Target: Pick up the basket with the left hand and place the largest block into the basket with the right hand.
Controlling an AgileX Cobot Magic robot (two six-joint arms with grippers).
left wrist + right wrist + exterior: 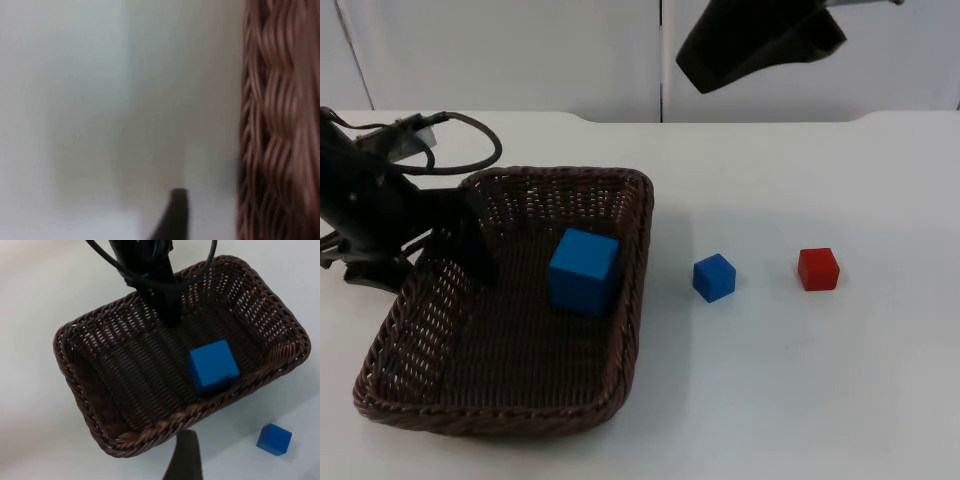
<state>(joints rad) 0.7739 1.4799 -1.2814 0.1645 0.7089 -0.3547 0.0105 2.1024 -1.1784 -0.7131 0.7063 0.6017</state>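
Basket (510, 400) sits on the table (800, 400) with the big blue block (584, 271) inside. Left gripper (470, 240) is opening at its left rim. 2 small blocks, blue (714, 277) and red (818, 269), lie right of it. Right gripper (755, 45) hangs above; its grip state I cannot tell.

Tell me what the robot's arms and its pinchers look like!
Both arms are black. The left gripper has long, slim black fingers, and one finger looks like a flat dark bar. The right arm's end is a chunky, smooth black shell. A pointed black fingertip tapers like a wedge.
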